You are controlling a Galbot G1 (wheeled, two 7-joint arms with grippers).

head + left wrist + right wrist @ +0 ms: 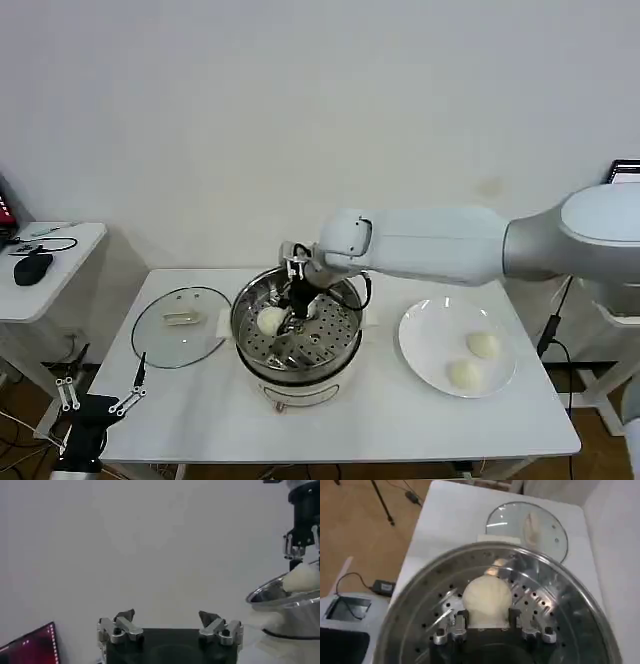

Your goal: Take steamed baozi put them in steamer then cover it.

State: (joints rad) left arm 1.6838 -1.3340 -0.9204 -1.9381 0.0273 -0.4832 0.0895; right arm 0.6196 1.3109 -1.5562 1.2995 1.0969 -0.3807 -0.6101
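While the right gripper point(487, 625) grasps a baozi point(486, 600) inside the steamer point(250, 345) — fingertips partly hidden, left gripper point(170, 627) released.

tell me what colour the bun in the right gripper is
Cream-white bun, clearest in the right wrist view.

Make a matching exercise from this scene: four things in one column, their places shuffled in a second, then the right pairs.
Column one:
1. Round glass lid
2. Flat white plate
3. Right gripper
4. Left gripper

Column two:
A. Inside the shiny steel steamer, closed on a cream-white baozi
B. Flat on the white table, left of the steamer
C. Open and empty, high off the table's left corner
D. Right of the steamer, with two cream-white buns on it

Pairs: 1-B, 2-D, 3-A, 4-C
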